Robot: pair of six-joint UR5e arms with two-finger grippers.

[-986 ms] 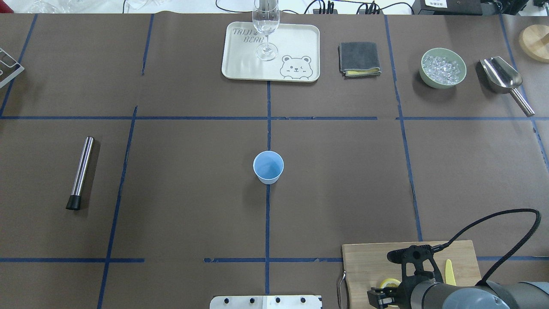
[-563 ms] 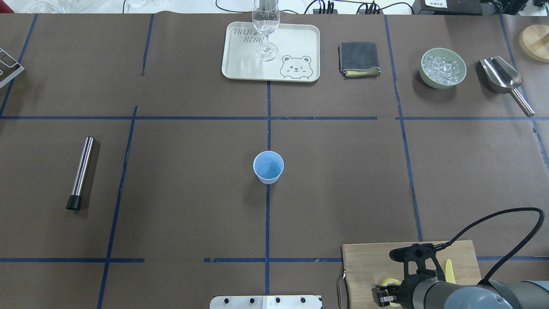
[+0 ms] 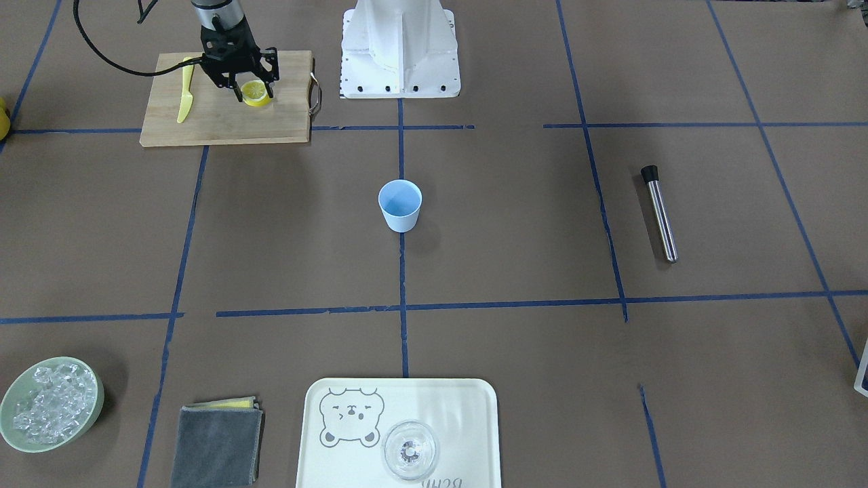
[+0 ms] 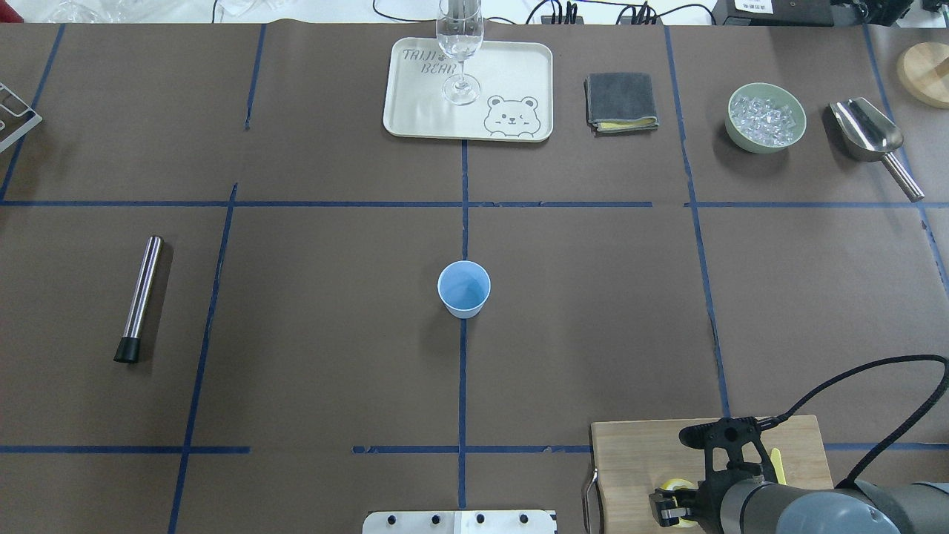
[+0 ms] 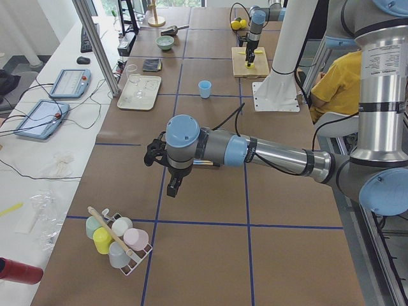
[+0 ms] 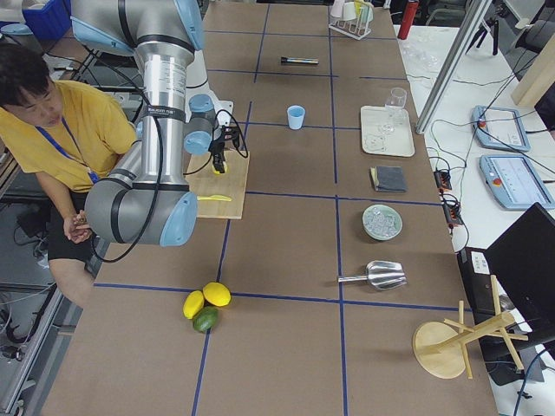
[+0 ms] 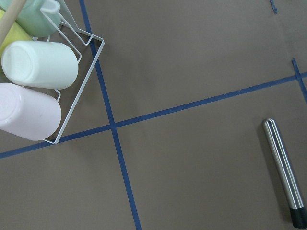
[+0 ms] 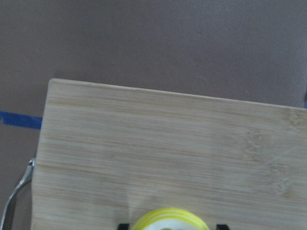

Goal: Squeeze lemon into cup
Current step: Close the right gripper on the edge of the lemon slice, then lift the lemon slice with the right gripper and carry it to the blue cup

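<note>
The half lemon lies cut face up on the wooden cutting board at the robot's near right. My right gripper is down over it and open, with one fingertip on each side of the lemon and a small gap. The light blue cup stands upright and empty at the table's centre, far from the gripper. My left gripper shows only in the exterior left view, hovering over the table's left end. I cannot tell if it is open or shut.
A slim yellow knife lies on the board right of the gripper. A steel muddler lies at the left. At the back are a tray with a glass, a grey cloth, an ice bowl and a scoop.
My right gripper has shifted a little to the right over the lemon, and its jaws look closer together around it. The cup has not moved.
</note>
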